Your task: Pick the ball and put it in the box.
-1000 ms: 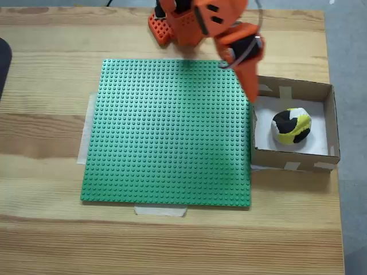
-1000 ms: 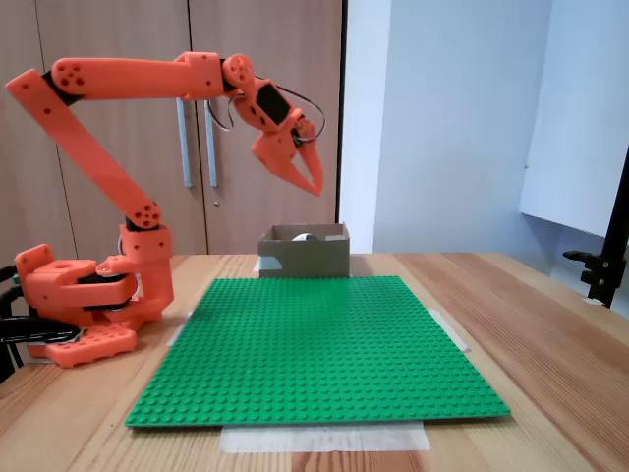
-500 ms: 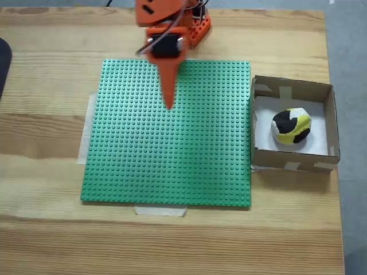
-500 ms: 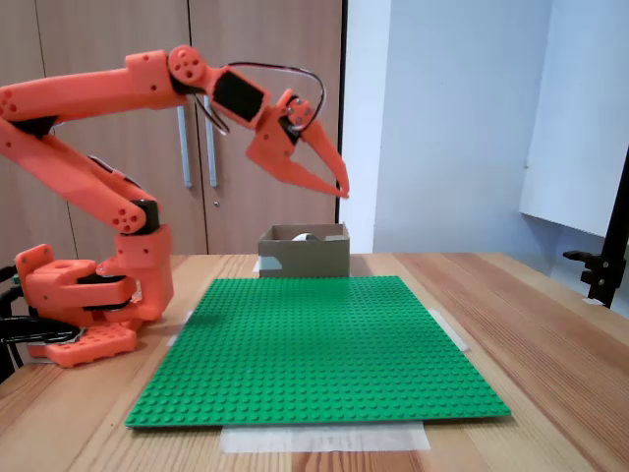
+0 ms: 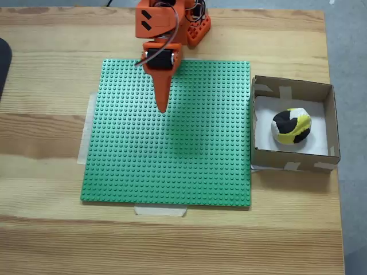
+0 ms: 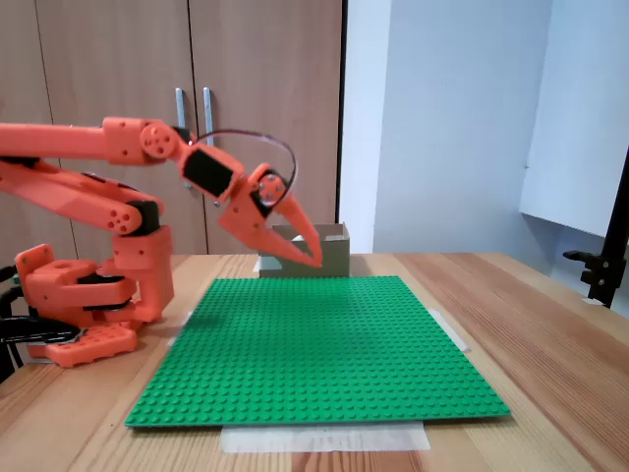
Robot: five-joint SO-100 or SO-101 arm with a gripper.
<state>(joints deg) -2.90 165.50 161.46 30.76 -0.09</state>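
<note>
Ball (image 5: 291, 126) lying inside the box (image 5: 330, 120), on its white bottom, box just beside the right edge of the green studded baseplate (image 5: 172, 154) on the wooden surface (image 5: 46, 143) in the top-down fixed view. Gripper (image 5: 161, 107) poised above the baseplate, well apart from the box, fingers together, empty. From the side, gripper (image 6: 313, 258) slanting forward and down, clear of the plate.

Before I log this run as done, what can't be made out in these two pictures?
- The ball: clear from above; in the side fixed view the box wall and the tool hide it.
- The tool: fingers look together in both fixed views, but overlap from above.
- A dark thing is cut off by the left edge from above; unidentifiable.
</note>
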